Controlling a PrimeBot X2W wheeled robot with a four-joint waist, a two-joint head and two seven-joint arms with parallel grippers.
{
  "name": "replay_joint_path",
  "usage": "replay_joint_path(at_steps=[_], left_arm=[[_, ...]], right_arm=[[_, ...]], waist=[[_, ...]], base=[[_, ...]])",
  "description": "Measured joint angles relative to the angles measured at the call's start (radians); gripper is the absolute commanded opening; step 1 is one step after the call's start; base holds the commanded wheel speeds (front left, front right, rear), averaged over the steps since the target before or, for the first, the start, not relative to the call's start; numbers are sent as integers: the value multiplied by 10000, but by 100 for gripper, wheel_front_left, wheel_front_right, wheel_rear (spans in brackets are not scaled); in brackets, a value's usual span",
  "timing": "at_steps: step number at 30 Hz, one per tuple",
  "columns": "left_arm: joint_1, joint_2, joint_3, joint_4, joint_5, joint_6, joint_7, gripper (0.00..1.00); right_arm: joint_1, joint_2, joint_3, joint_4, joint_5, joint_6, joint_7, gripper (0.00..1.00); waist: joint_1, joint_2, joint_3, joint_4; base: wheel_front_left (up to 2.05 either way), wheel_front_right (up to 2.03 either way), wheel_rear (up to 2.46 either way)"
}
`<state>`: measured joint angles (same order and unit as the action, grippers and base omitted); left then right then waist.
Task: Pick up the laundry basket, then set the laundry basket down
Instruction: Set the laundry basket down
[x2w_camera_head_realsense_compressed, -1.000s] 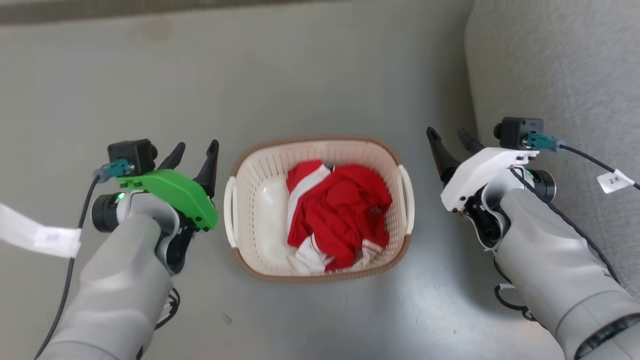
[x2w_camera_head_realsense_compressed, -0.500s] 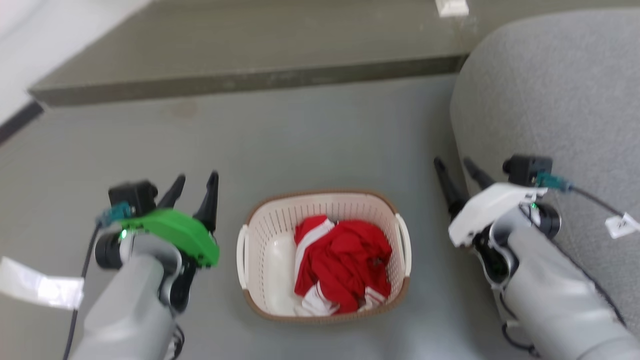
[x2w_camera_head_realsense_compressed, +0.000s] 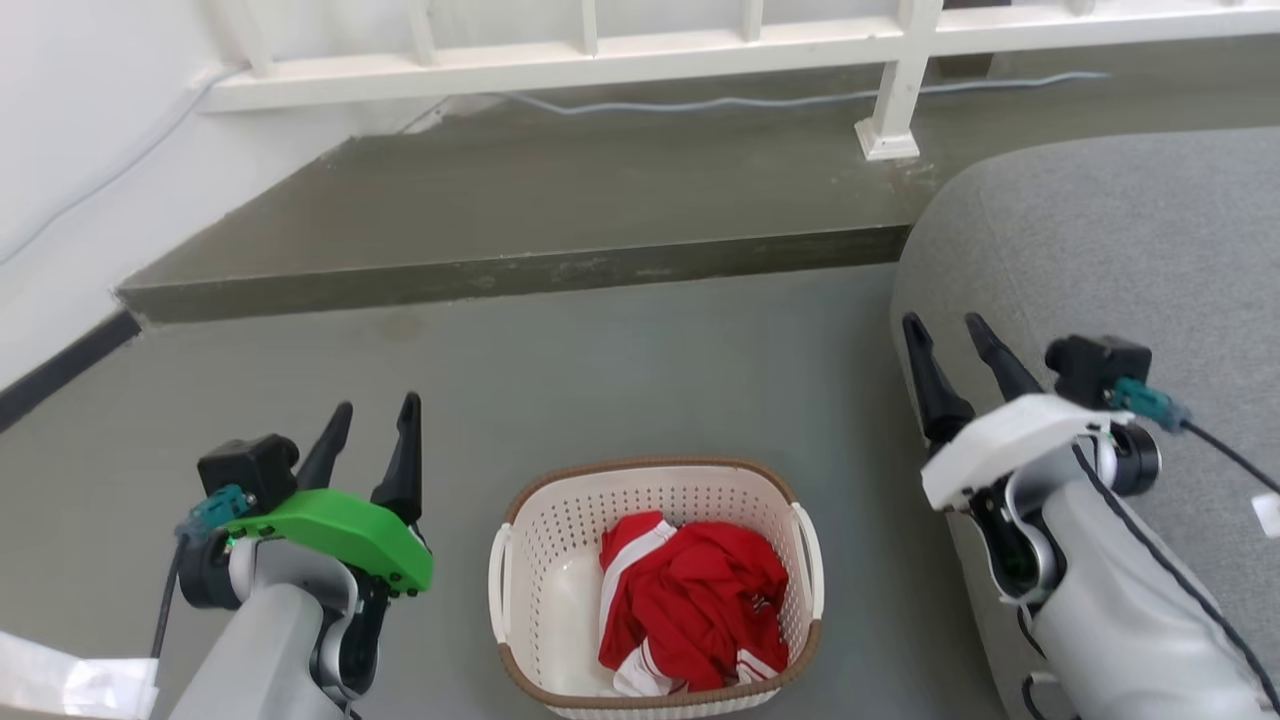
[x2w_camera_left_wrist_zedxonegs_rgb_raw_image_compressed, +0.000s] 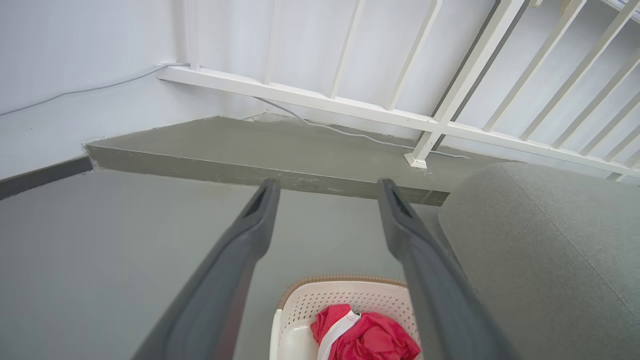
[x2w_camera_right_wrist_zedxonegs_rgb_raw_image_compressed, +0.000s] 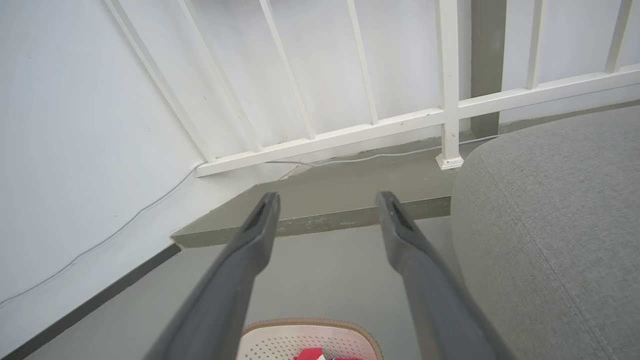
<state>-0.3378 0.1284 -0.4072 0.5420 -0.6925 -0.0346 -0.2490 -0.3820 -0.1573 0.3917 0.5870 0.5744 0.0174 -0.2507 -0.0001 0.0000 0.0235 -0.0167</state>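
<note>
The laundry basket (x2w_camera_head_realsense_compressed: 540, 545) stands on the grey floor at the bottom middle of the head view, cream-white and perforated with a brown rim and white side handles, holding red and white clothes (x2w_camera_head_realsense_compressed: 690, 600). My left gripper (x2w_camera_head_realsense_compressed: 375, 415) is open to the basket's left, apart from it. My right gripper (x2w_camera_head_realsense_compressed: 945, 328) is open to the basket's right, also apart, beside the grey sofa. In the left wrist view the basket (x2w_camera_left_wrist_zedxonegs_rgb_raw_image_compressed: 300, 312) lies low between the open fingers (x2w_camera_left_wrist_zedxonegs_rgb_raw_image_compressed: 250, 225). The right wrist view shows the basket's rim (x2w_camera_right_wrist_zedxonegs_rgb_raw_image_compressed: 310, 324) at the bottom edge, below the open fingers (x2w_camera_right_wrist_zedxonegs_rgb_raw_image_compressed: 260, 222).
A grey sofa (x2w_camera_head_realsense_compressed: 1100, 260) fills the right side, close to my right arm. A raised concrete step (x2w_camera_head_realsense_compressed: 520, 270) crosses behind the basket, with a white railing (x2w_camera_head_realsense_compressed: 900, 80) and a cable on it. A white wall (x2w_camera_head_realsense_compressed: 70, 150) stands at the left.
The head camera has tilted up, so the basket sits lower in the picture and the step, railing and wall come into view. Both grippers stay open beside the basket.
</note>
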Motion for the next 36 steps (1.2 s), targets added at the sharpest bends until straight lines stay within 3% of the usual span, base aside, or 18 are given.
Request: replay_joint_path(at_steps=[5, 12, 36], left_arm=[[400, -96, 573, -876, 401, 2, -27, 100], [1185, -173, 1041, -1789, 991, 2, -27, 100], [2569, -437, 1806, -3369, 2272, -159, -27, 100]], right_arm=[[577, 4, -591, -874, -351, -280, -6, 100], [1199, 2, -897, -1981, -1085, -376, -10, 100], [2843, 311, -1233, -3618, -2266, -267, -10, 100]], waist=[[0, 0, -130, 38], [0, 0, -216, 90], [1, 0, 13, -19]], base=[[0, 0, 0], [0, 0, 0], [0, 0, 0]])
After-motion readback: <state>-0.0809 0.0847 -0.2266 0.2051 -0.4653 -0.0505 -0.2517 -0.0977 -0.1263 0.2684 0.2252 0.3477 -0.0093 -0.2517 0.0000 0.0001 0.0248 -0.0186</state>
